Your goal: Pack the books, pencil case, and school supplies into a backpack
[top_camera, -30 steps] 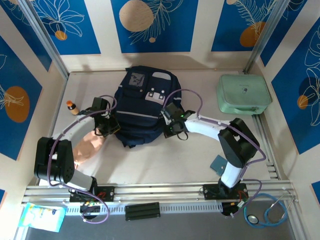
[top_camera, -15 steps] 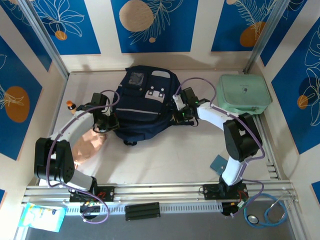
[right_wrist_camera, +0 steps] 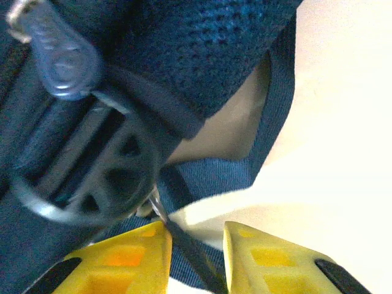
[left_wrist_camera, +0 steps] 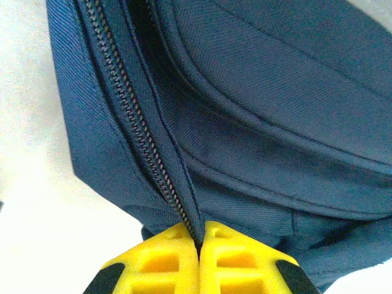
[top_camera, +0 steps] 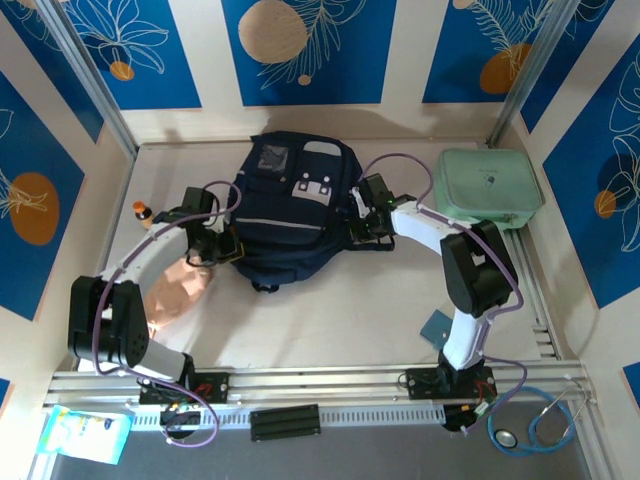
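Now left fingers (left_wrist_camera: 160, 264) pinch backpack (left_wrist_camera: 275, 122) seam (left_wrist_camera: 185, 211); right fingers (right_wrist_camera: 122, 260) spread astride strap (right_wrist_camera: 191, 254).

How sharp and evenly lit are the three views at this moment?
Top external: sharp and evenly lit, with only soft shadows around the backpack. Left wrist: the zipper is crisp, but the table is washed out to near white. Right wrist: the buckle is blurred by closeness, and the table is overexposed.
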`<action>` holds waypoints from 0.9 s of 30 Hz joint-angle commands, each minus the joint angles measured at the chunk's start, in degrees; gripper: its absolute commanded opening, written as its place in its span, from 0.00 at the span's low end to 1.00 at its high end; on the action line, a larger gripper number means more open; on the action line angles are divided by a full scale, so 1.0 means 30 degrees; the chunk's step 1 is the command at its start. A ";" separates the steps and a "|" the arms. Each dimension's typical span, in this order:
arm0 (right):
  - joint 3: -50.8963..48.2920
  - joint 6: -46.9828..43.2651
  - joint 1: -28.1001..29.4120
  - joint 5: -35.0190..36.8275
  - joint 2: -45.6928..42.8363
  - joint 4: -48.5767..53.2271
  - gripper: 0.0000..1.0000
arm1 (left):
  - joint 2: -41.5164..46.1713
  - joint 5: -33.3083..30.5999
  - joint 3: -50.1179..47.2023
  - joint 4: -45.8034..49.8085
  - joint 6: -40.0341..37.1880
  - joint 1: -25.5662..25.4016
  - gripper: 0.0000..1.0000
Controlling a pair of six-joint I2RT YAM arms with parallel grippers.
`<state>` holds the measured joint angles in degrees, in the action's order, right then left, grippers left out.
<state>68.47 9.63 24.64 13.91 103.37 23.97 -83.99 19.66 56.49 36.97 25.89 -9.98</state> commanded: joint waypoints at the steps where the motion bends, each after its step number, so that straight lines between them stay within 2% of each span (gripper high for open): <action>1: -0.0652 -0.0922 0.0333 -0.1965 -0.1684 -0.0125 0.31 | 0.1176 0.2081 -0.0451 -0.0898 0.0895 -0.0628 0.00; 3: -0.1111 -0.0986 0.0369 -0.2807 -0.2358 0.0009 0.36 | 0.1454 0.1863 -0.0618 -0.1070 0.1402 -0.1269 0.00; 7: -0.3016 -0.1203 0.0370 -0.2887 -0.4424 -0.1060 0.61 | 0.1938 0.0275 -0.1028 -0.1020 0.2396 -0.2819 0.00; 9: -0.4013 -0.1085 0.0315 -0.2823 -0.5659 -0.1664 0.71 | 0.2125 -0.0520 -0.1246 -0.0913 0.2746 -0.3489 0.10; 11: -0.4550 -0.0702 0.0016 -0.3225 -0.6676 -0.1805 0.76 | 0.2326 -0.1269 -0.1226 -0.0547 0.2719 -0.3947 0.18; 14: -0.4960 0.0165 -0.0429 -0.3510 -0.7800 -0.1888 0.79 | 0.2689 -0.2598 -0.0402 0.0892 0.1412 -0.4262 0.37; 16: -0.5110 0.0866 -0.0662 -0.3600 -0.8419 -0.2039 0.80 | 0.2951 -0.3265 0.0445 0.1946 -0.0097 -0.4399 0.45; 20: -0.5381 0.2582 -0.1042 -0.3378 -0.9454 -0.2332 0.81 | 0.3267 -0.3883 0.1836 0.2724 -0.2517 -0.5151 0.67; 23: -0.5676 0.4043 -0.1426 -0.3495 -1.0029 -0.2741 0.81 | 0.2871 -0.5048 0.2892 0.2864 -0.3964 -0.6137 0.75; 27: -0.5970 0.5345 -0.1681 -0.4075 -1.0316 -0.3008 0.81 | 0.1584 -0.6602 0.4136 0.2742 -0.6528 -0.7664 0.80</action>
<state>51.70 20.71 20.08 4.01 73.45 16.25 -76.71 4.75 66.54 43.35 14.74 -30.57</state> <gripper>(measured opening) 0.807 0.790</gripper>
